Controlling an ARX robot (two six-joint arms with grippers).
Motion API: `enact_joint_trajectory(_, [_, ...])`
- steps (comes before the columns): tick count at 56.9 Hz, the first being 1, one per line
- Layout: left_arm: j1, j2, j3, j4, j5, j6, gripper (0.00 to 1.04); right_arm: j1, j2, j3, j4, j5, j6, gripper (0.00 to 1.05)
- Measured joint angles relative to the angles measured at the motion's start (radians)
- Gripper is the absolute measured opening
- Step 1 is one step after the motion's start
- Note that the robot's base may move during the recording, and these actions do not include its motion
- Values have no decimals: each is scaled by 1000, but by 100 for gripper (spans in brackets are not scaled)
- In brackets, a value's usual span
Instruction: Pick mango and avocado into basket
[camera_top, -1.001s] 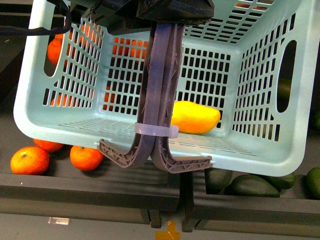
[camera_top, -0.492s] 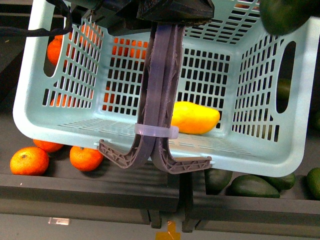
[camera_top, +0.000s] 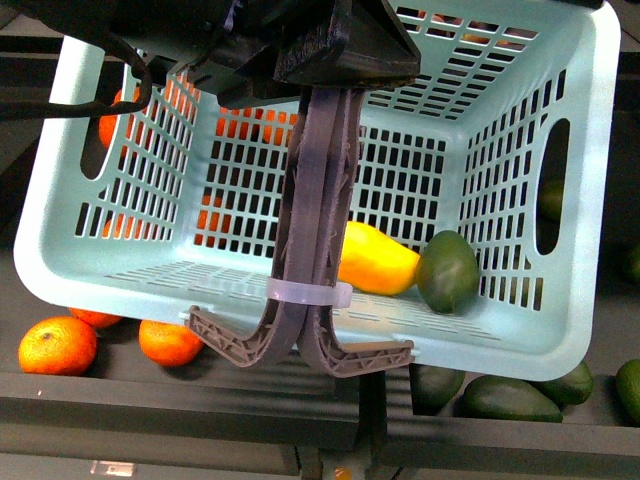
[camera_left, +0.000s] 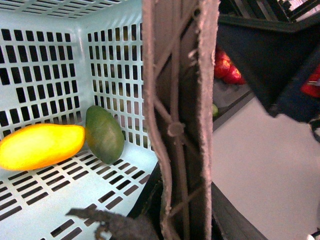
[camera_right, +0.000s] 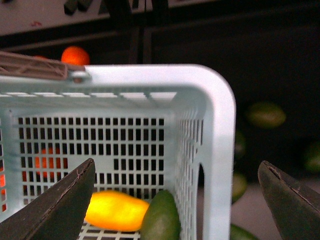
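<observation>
The pale turquoise basket (camera_top: 560, 330) hangs tilted, filling the front view. Its brown-grey handles (camera_top: 318, 200), tied with a white zip tie, are pinched in my left gripper (camera_top: 335, 75), which is shut on them at the top. On the slotted floor the yellow mango (camera_top: 375, 262) lies touching the dark green avocado (camera_top: 447, 270). The left wrist view has the handles (camera_left: 180, 125) close up, with the mango (camera_left: 40, 146) and avocado (camera_left: 104, 134) behind them. My right gripper (camera_right: 177, 200) hangs open and empty over the basket's corner (camera_right: 220, 150), above the mango (camera_right: 115, 210) and avocado (camera_right: 161, 220).
Oranges (camera_top: 58, 345) lie in a dark bin under the basket's left side. More avocados (camera_top: 505, 372) lie in the bin under its right side. A dark shelf edge (camera_top: 180, 395) runs along the front. Red fruit (camera_left: 227, 70) shows beyond the basket in the left wrist view.
The avocado, at the frame's top right half a second ago, now lies in the basket against the mango. The basket has shifted and tilted slightly, and the mango slid a little left.
</observation>
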Motion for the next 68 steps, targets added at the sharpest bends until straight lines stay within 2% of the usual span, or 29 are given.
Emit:
enact_joint_trajectory(7, [0, 0, 0, 0, 0, 1, 7, 27, -152, -88, 39, 61, -120, 96])
enact_joint_trajectory(16, [0, 0, 0, 0, 4, 0, 7, 82, -296, -208, 7, 129, -207, 95])
enact_joint_trajectory(20, [0, 0, 0, 0, 4, 0, 7, 59, -344, -344, 295, 60, -263, 80])
enact_joint_trajectory(24, [0, 0, 0, 0, 4, 2, 7, 17, -392, -426, 424, 23, -282, 68])
enact_joint_trajectory(36, [1, 0, 0, 0, 2, 1, 7, -137, -577, -599, 428, -123, -302, 19])
enact_joint_trajectory(42, [1, 0, 0, 0, 4, 2, 7, -183, -641, -639, 408, -170, -309, 2])
enact_joint_trajectory(63, [1, 0, 0, 0, 3, 2, 7, -286, -817, -720, 313, -269, -307, 2])
enact_joint_trajectory(66, [1, 0, 0, 0, 3, 2, 7, -352, -858, -731, 283, -357, -308, 2])
enact_joint_trajectory(68, [1, 0, 0, 0, 3, 2, 7, -372, -872, -735, 274, -367, -308, 2])
